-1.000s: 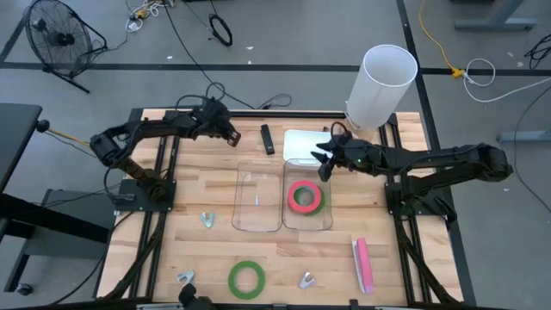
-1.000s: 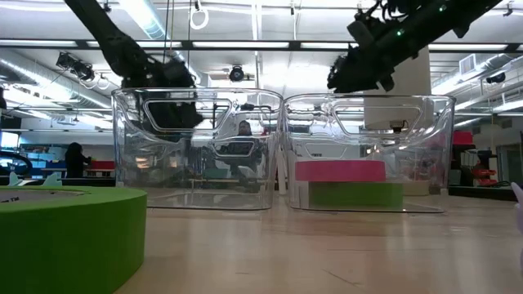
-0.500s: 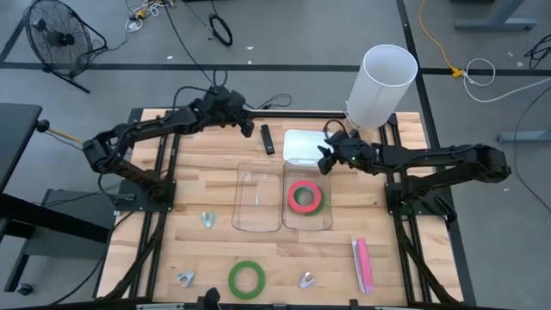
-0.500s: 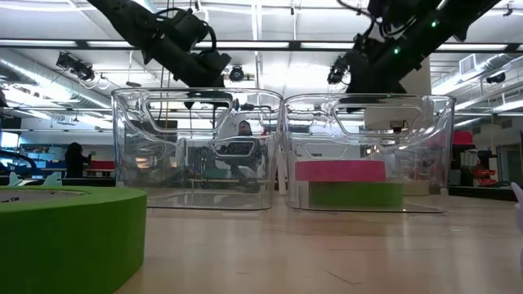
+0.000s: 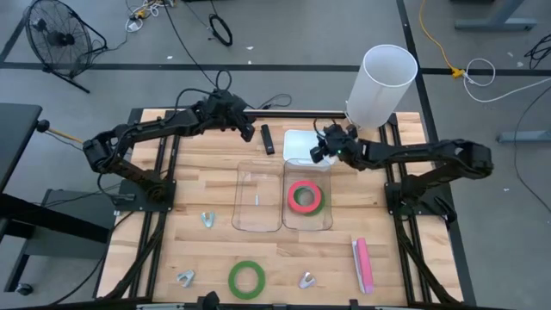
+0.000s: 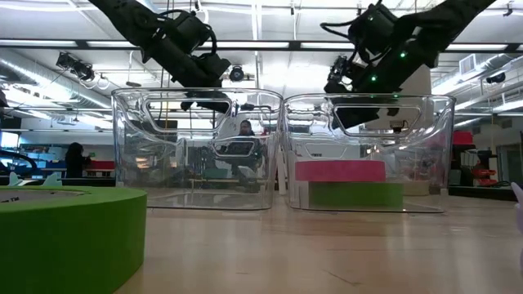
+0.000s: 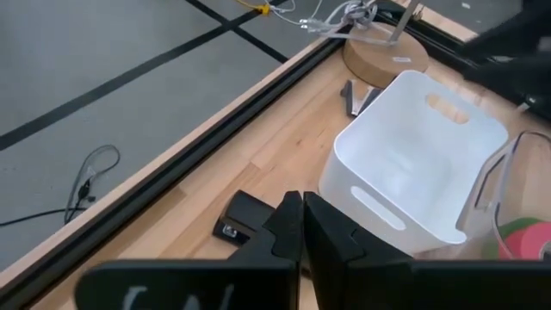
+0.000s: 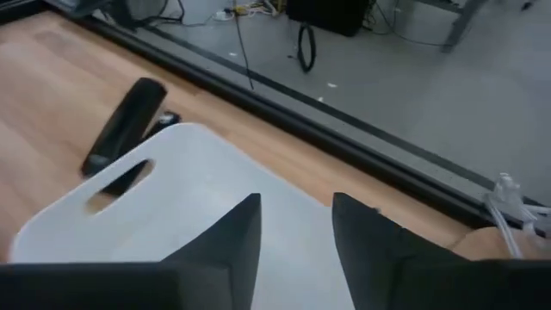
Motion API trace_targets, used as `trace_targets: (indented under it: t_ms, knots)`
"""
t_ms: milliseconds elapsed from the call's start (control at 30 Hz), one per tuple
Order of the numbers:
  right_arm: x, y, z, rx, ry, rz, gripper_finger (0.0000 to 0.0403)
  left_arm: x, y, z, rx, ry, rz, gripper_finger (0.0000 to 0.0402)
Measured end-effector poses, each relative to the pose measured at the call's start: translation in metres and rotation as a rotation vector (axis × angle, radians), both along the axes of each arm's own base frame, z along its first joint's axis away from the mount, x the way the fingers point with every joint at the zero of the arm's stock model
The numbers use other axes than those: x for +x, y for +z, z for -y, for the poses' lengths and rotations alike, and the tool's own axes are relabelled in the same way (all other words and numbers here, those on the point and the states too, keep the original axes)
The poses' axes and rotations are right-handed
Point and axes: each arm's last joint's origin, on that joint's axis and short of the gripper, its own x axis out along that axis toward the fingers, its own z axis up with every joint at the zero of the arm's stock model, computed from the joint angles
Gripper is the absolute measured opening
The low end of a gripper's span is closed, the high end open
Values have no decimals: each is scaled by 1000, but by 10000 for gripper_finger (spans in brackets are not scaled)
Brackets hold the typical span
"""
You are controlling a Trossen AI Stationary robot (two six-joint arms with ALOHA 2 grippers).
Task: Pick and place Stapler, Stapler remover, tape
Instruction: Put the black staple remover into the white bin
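Observation:
A red-pink tape roll (image 5: 303, 195) lies on a green one inside the right of two clear bins (image 5: 320, 222); the low view shows the stack (image 6: 339, 171) resting flat on the bin floor. Another green tape roll (image 5: 246, 278) lies flat near the front edge. A black stapler (image 5: 268, 138) lies at the far middle and a pink stapler (image 5: 362, 264) at the front right. Staple removers (image 5: 207, 219) lie on the wood. My left gripper (image 5: 246, 130) hovers shut just left of the black stapler (image 7: 244, 215). My right gripper (image 8: 297, 226) hangs open over the white bin (image 5: 299, 137).
The second clear bin (image 5: 257, 196) stands left of the one with tape. A tall white cylinder (image 5: 381, 84) stands at the far right behind the white bin. Two more staple removers (image 5: 186, 276) (image 5: 306, 280) lie near the front edge.
My left gripper has risen and swung toward the table's right, ending beside the black stapler, still shut. My right gripper has moved toward the far edge, from over the clear bin with tape to over the white bin, and sunk a little.

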Motion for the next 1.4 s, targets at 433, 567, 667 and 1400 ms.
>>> trace_targets:
  t_ms: [433,567,667,1400]
  knots:
    - [10,-4,45,61,122,81,50,0,-1,0,-3,-1,-8,14]
    - [23,-3,60,72,99,37,45,0,-1,0,-3,-1,-7,14]
    - [33,-3,73,73,56,-37,45,-1,-1,0,-8,-1,-14,14]
    - [11,-35,124,284,-175,-220,154,-4,-7,2,-16,-25,-90,14]
